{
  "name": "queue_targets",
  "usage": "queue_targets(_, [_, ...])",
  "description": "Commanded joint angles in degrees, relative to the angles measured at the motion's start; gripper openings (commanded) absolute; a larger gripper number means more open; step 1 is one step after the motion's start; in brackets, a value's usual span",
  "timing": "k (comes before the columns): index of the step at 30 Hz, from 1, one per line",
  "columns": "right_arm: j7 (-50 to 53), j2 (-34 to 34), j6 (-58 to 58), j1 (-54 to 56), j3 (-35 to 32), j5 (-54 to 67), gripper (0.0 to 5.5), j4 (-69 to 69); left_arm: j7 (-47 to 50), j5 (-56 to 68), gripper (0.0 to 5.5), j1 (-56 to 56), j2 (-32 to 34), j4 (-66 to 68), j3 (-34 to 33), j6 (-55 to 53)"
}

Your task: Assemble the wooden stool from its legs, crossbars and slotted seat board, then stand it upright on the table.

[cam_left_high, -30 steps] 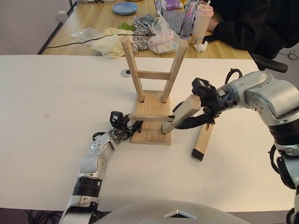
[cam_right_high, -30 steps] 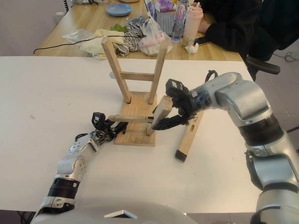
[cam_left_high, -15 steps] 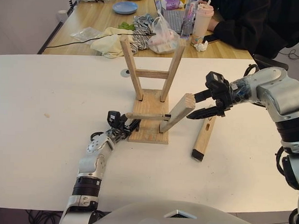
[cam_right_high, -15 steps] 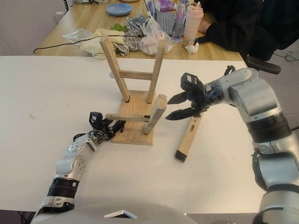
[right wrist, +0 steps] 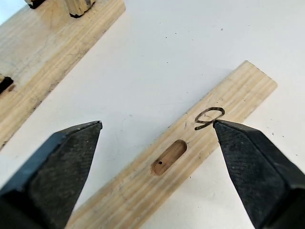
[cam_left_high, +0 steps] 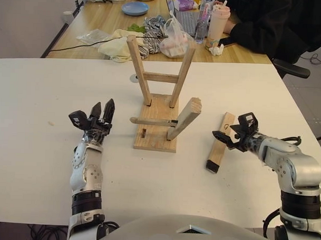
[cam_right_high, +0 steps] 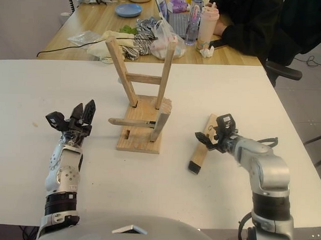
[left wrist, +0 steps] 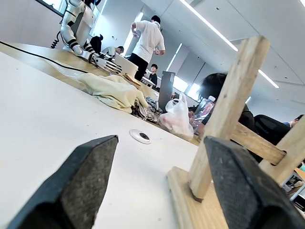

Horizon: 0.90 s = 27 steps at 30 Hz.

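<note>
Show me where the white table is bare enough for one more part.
Free: the far left of the table, beyond the left gripper; the near strip before the seat board. Crowded: between the leaning leg and the loose leg, by the right gripper.

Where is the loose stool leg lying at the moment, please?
In the head views the loose leg lies flat on the white table, right of the seat board, with the open right hand poised over it.

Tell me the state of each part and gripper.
seat board: flat on table
rear legs: upright, joined by crossbar
third leg: tilted, foot on board
loose leg: lying on table
left gripper: open, empty
right gripper: open, over loose leg
</note>
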<state>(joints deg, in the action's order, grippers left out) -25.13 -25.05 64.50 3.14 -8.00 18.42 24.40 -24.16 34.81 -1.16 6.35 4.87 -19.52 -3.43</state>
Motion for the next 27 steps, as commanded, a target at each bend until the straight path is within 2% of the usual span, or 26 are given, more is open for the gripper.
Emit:
queue_targets(1, [2.2, 1.2, 4.5, -3.2, -0.5, 1.5, 4.31, 4.8, 0.7, -0.8, 3.30, 0.8, 3.1, -1.6, -0.6, -2.9])
queue_targets(7, [4.4, 2.5, 8.0, -6.7, -0.3, 2.3, 4.31, 5.1, 1.3, -1.4, 3.30, -0.4, 4.5, -3.0, 0.4, -5.5])
queue_targets(10, [3.4, 2.1, 6.0, -6.4, 3.2, 2.0, 4.31, 0.4, 1.6, -1.6, 3.30, -1.4, 4.6, -2.8, 0.5, -6.0])
queue_targets(11, [2.6, 1.3, 4.2, -5.6, 4.8, 1.4, 4.12, -1.9, 1.7, -1.7, 3.30, -1.8, 4.5, -2.5, 0.6, -6.0])
queue_targets(19, [-15.2, -14.8, -18.2, 7.9, 18.4, -7.7, 2.90, -23.8, 2.8, -2.6, 3.30, -5.4, 3.4, -0.2, 0.8, -3.1])
queue_targets(23, [-22.9, -21.6, -30.0, 10.6, 24.8, -14.8, 2.27, -32.0, 4.0, -1.5, 3.30, -7.4, 3.4, -2.8, 0.3, -3.7])
queue_targets(25, [-24.6, -22.3, -31.5, 11.3, 24.5, -15.1, 2.27, -34.5, 4.3, 0.3, 3.30, -7.6, 3.7, -5.2, -0.1, -5.2])
queue_targets(27, [-25.8, -22.3, -31.5, 11.8, 23.8, -14.4, 2.55, -36.1, 4.3, 0.9, 3.30, -7.8, 4.2, -7.1, 0.0, -6.0])
